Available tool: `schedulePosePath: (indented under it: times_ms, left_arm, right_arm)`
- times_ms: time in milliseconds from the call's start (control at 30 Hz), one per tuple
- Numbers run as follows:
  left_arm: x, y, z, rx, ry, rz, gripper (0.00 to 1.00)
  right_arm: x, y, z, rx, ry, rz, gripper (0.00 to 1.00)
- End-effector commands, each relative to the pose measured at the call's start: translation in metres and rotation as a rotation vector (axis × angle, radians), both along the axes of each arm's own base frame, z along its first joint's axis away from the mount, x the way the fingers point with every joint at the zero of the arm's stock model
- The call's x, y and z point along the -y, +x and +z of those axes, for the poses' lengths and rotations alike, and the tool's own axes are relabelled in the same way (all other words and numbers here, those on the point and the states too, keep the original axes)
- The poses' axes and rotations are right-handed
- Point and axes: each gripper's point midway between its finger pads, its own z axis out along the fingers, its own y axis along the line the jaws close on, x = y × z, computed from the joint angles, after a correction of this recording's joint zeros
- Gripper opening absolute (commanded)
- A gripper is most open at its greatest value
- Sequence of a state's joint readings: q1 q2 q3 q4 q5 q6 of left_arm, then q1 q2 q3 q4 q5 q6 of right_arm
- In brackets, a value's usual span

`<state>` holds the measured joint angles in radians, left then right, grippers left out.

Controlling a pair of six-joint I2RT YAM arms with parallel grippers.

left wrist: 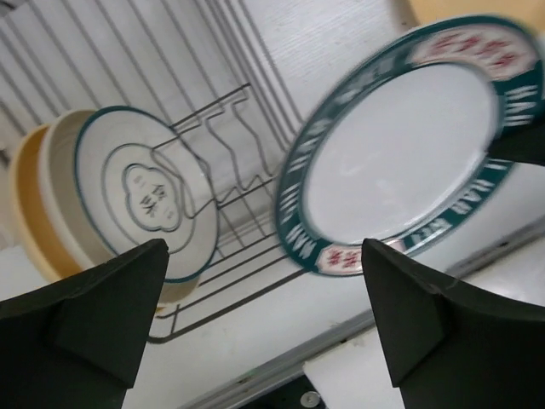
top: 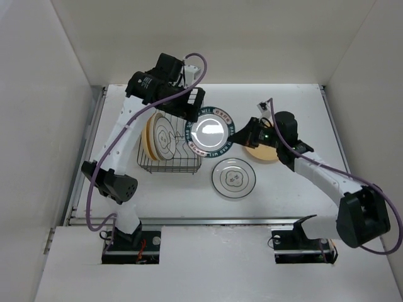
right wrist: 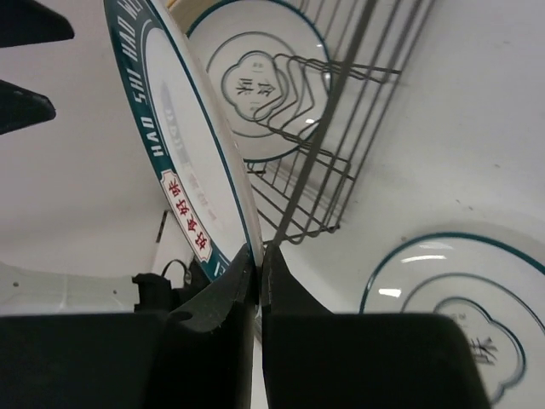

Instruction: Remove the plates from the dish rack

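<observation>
While the right fingers (right wrist: 221, 324) are pinched shut on the lower rim of the teal-rimmed plate (right wrist: 183, 136), I see that plate held up roughly flat, face up, its red and white lettered border in view of my right wrist camera. From the overhead view the teal-rimmed plate (top: 210, 132) hangs at the right end of the dish rack (top: 189, 165), between the two arms; I cannot tell whether it touches the wires. The left fingers (left wrist: 102, 315) stand wide apart and grip nothing, with the plate's face a little way in front of them and to their right.

Inside the rack a white plate with grey rings and a centre motif (top: 165, 137) stands upright in the prongs, and a tan plate (top: 150, 135) stands just behind it, toward the rack's left end. On the counter (top: 296, 113), a second ringed white plate (top: 233, 177) lies flat, near the rack's right front corner. Another tan plate (top: 261, 153) lies flat under the right wrist, partly hidden by it.
</observation>
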<state>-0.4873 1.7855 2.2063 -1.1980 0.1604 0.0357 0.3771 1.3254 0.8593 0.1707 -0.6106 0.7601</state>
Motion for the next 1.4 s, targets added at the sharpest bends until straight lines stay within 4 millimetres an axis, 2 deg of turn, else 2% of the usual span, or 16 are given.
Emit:
schedulePosePath:
  times_ms: [0,67,167,200,233,300,433,633,767,833,967,1000,1033,1233,1333,1367]
  left_arm:
    - [-0.035,0.008,0.004,0.071,0.132,0.124,0.96]
    - [-0.05,0.013,0.0,0.091,0.212,0.168,0.96]
    - [-0.066,0.016,-0.011,0.085,0.301,0.215,0.95]
    - [-0.07,0.017,-0.013,0.085,0.32,0.236,0.94]
    - [-0.074,0.02,-0.015,0.089,0.345,0.251,0.94]
    - [-0.087,0.023,-0.023,0.09,0.426,0.29,0.89]
    - [-0.106,0.028,-0.022,0.125,0.521,0.352,0.82]
    - [-0.128,0.033,-0.023,0.159,0.657,0.415,0.75]
    - [-0.131,0.033,-0.03,0.145,0.691,0.416,0.74]
    - [-0.132,0.032,-0.033,0.137,0.692,0.42,0.74]
    - [-0.144,0.032,-0.031,0.127,0.683,0.454,0.74]
    - [-0.149,0.032,-0.028,0.131,0.678,0.467,0.74]
    - [-0.151,0.032,-0.027,0.134,0.691,0.464,0.74]
    - [-0.154,0.029,-0.019,0.153,0.692,0.469,0.75]
    - [-0.155,0.028,-0.021,0.145,0.705,0.456,0.75]
    - [-0.157,0.026,-0.027,0.118,0.704,0.447,0.75]
  right_arm:
    - [0.03,-0.001,0.021,0.029,-0.02,-0.141,0.0]
    - [0.047,-0.011,0.004,-0.033,-0.091,-0.185,0.0]
    - [0.072,-0.027,-0.008,-0.06,-0.137,-0.261,0.0]
    - [0.082,-0.036,-0.027,-0.113,-0.176,-0.28,0.0]
    - [0.087,-0.043,-0.029,-0.127,-0.182,-0.288,0.0]
    - [0.092,-0.06,-0.057,-0.206,-0.239,-0.272,0.0]
    - [0.098,-0.079,-0.093,-0.299,-0.291,-0.257,0.0]
    - [0.103,-0.086,-0.124,-0.368,-0.364,-0.233,0.0]
    - [0.102,-0.087,-0.145,-0.429,-0.404,-0.201,0.01]
    - [0.103,-0.088,-0.158,-0.467,-0.428,-0.189,0.07]
    - [0.103,-0.085,-0.164,-0.478,-0.477,-0.166,0.44]
    - [0.107,-0.086,-0.164,-0.491,-0.499,-0.182,0.62]
    - [0.107,-0.083,-0.162,-0.477,-0.51,-0.188,0.66]
    - [0.121,-0.075,-0.159,-0.478,-0.643,-0.276,0.69]
    - [0.121,-0.077,-0.165,-0.491,-0.663,-0.272,0.69]
    - [0.113,-0.072,-0.162,-0.47,-0.643,-0.254,0.69]
